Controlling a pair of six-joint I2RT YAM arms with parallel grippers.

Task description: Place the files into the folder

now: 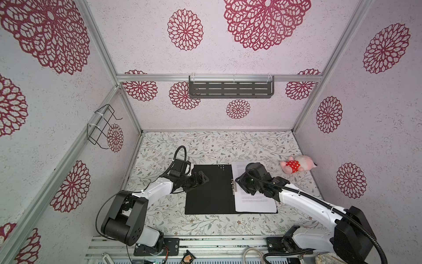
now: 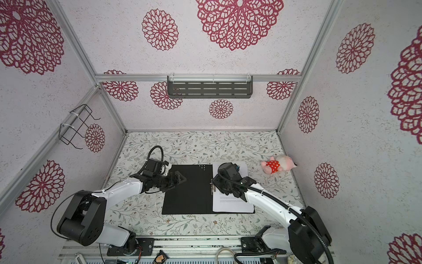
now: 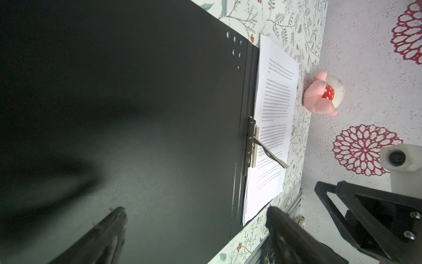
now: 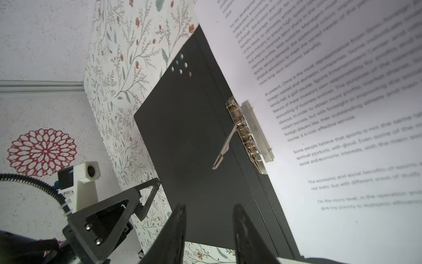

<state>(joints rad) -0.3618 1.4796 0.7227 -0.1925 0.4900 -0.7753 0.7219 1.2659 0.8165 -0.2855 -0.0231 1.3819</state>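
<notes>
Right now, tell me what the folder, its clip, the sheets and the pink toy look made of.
Folder: matte black, faintly grained; card or plastic, unclear.
Clip: shiny silver metal, with glints.
Sheets: thin matte white paper, printed text.
Pink toy: soft plush fabric, fuzzy, rounded.

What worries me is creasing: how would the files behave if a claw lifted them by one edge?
Probably floppy: the files are thin sheets lying flat in the folder, so a lifted edge would likely droop. Likely to fan apart: separate sheet edges show in the left wrist view. The clip at their spine edge may resist sliding.
</notes>
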